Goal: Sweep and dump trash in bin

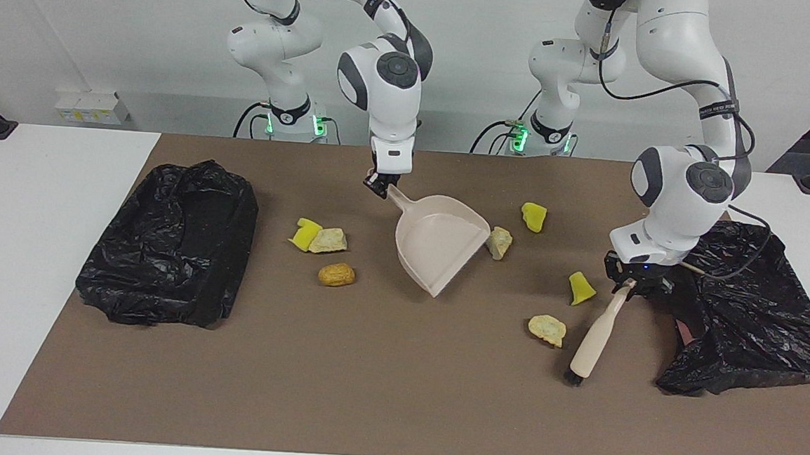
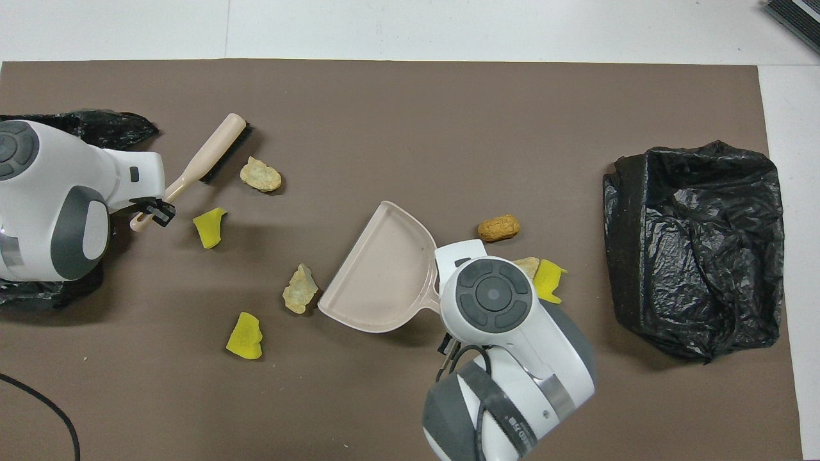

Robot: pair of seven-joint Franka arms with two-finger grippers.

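Note:
My right gripper (image 1: 381,184) is shut on the handle of the beige dustpan (image 1: 439,247) (image 2: 384,275). The pan is tilted, its mouth facing the left arm's end, right beside a beige chunk of trash (image 1: 498,242) (image 2: 300,289). My left gripper (image 1: 630,283) (image 2: 154,211) is shut on the handle of the brush (image 1: 597,334) (image 2: 211,153), bristles down on the mat. Near the brush lie a yellow wedge (image 1: 580,287) and a beige chunk (image 1: 547,329). Another yellow wedge (image 1: 534,216) lies nearer the robots. The black-lined bin (image 1: 172,241) (image 2: 698,243) stands at the right arm's end.
Between dustpan and bin lie a yellow wedge (image 1: 305,233), a beige chunk (image 1: 329,240) and a golden-brown lump (image 1: 337,274). A crumpled black bag (image 1: 744,311) lies at the left arm's end, beside the left gripper. A brown mat (image 1: 367,394) covers the table.

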